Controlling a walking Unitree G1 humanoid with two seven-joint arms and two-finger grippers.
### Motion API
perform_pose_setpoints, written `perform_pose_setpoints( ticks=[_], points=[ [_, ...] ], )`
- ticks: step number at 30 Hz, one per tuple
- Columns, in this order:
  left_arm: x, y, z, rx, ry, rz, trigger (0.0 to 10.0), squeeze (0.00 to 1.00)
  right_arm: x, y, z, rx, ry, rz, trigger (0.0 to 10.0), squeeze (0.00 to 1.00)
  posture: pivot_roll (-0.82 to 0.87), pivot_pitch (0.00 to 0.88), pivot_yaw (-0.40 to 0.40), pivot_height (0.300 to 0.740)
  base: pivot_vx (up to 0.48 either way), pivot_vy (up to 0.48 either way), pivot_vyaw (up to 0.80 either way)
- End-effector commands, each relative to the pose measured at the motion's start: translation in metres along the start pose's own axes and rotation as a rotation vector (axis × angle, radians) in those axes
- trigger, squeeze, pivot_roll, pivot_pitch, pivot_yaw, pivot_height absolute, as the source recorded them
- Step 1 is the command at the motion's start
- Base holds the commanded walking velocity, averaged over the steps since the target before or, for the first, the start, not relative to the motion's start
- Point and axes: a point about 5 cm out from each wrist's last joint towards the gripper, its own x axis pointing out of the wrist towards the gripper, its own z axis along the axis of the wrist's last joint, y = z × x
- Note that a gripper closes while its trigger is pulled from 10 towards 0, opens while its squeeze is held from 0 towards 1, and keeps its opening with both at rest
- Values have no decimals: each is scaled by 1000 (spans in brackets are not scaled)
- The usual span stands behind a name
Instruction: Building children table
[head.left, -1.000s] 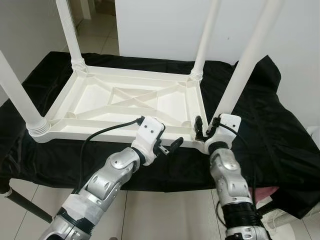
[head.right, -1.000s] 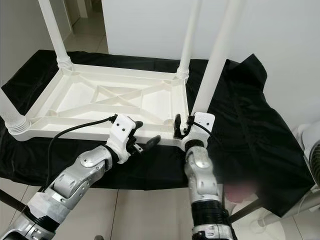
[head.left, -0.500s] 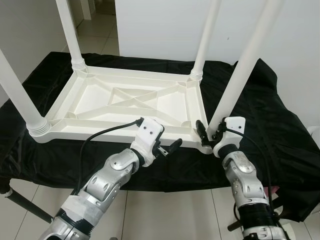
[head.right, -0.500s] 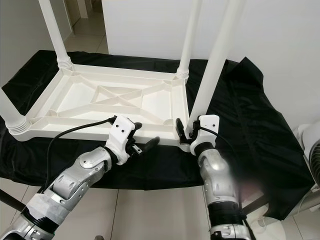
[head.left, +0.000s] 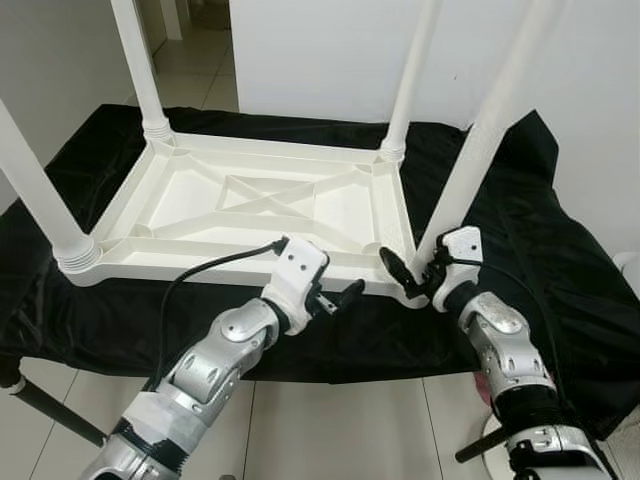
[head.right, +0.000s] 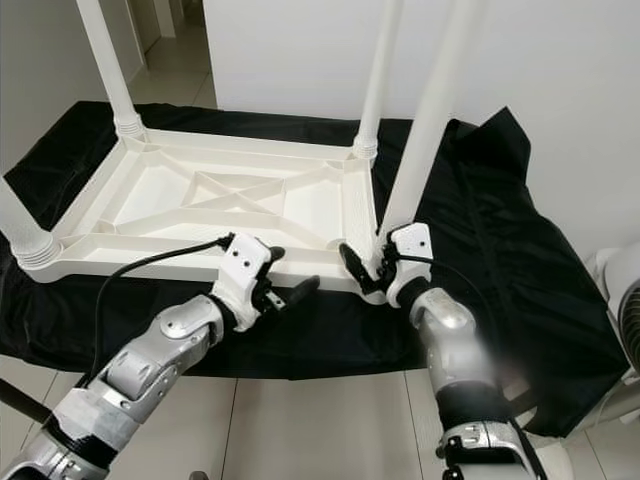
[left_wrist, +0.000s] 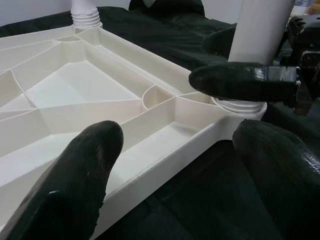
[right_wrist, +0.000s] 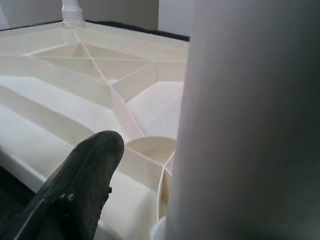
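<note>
A white plastic table (head.left: 250, 200) lies upside down on a black cloth (head.left: 520, 230), with its legs pointing up. My right gripper (head.left: 418, 272) is open at the base of the near right leg (head.left: 480, 150). One finger (right_wrist: 85, 185) shows on the tabletop side of that leg, with a gap to it, and the other finger is hidden behind the leg. My left gripper (head.left: 335, 297) is open at the table's front rim (left_wrist: 165, 150), a little left of that corner. Its two fingers (left_wrist: 75, 170) are spread wide and hold nothing.
The near left leg (head.left: 35, 195), far left leg (head.left: 135, 60) and far right leg (head.left: 410, 70) stand upright. A white wall is close behind. Tiled floor (head.left: 340, 420) lies below the cloth's front edge. A white appliance (head.right: 625, 290) stands at the right.
My right forearm has swung outward to the right and its gripper has tilted, so the fingers now sit on both sides of the near right leg's base. The left gripper has barely moved.
</note>
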Motion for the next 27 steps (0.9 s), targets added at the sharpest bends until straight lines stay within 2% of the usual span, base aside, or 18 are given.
perform_pose_setpoints(
  ticks=[1, 5, 6, 7, 8, 9, 10, 19, 20, 21, 26, 27],
  points=[
    [-1, -11, 0, 12, 1, -180, 10000, 0, 0, 1, -4, 1, 11, 28, 10000, 0, 8, 23, -32, 740, 0, 0, 0],
    [0, -11, -1, 11, 3, -182, 10000, 0, -1, -1, -7, 3, 18, 38, 9843, 0, 5, 21, -33, 740, 0, 0, 0],
    [1, -12, -1, 10, 3, -183, 10000, 0, -1, -2, -8, 3, 20, 41, 5490, 0, 5, 20, -33, 740, 0, 0, 0],
    [1, -12, -1, 10, 3, -183, 10000, 0, -1, -2, -8, 3, 20, 41, 5490, 0, 5, 20, -33, 740, 0, 0, 0],
    [2, -12, 0, 8, 2, -183, 10000, 0, -2, -2, -9, 5, 20, 41, 3647, 0, 2, 18, -33, 740, 0, 0, 0],
    [3, -13, -1, 7, 1, -184, 10000, 0, -3, -3, -11, 7, 22, 40, 431, 0, 1, 18, -35, 740, 0, 0, 0],
    [3, -13, -1, 7, 1, -185, 10000, 0, -4, -4, -12, 10, 22, 39, 0, 0, 0, 18, -35, 740, 0, 0, 0],
    [2, -12, -3, 3, 4, -180, 10000, 0, -8, -5, -17, 62, 4, 24, 0, 0, 1, 19, -36, 740, 0, 0, 0],
    [2, -12, -3, 3, 5, -179, 10000, 0, -8, -5, -17, 69, 5, 9, 4745, 0, 2, 19, -38, 740, 0, 0, 0],
    [2, -12, -3, 3, 5, -178, 10000, 0, -8, -5, -18, 72, 4, 1, 10000, 0, 2, 19, -38, 740, 0, 0, 0],
    [2, -11, -3, 3, 5, -175, 10000, 0, -7, -5, -16, 87, -12, -30, 10000, 0, 1, 19, -39, 740, 0, 0, 0],
    [2, -11, -3, 4, 5, -173, 10000, 0, -6, -5, -15, 90, -18, -67, 10000, 0, 1, 17, -40, 740, 0, 0, 0]
  ],
)
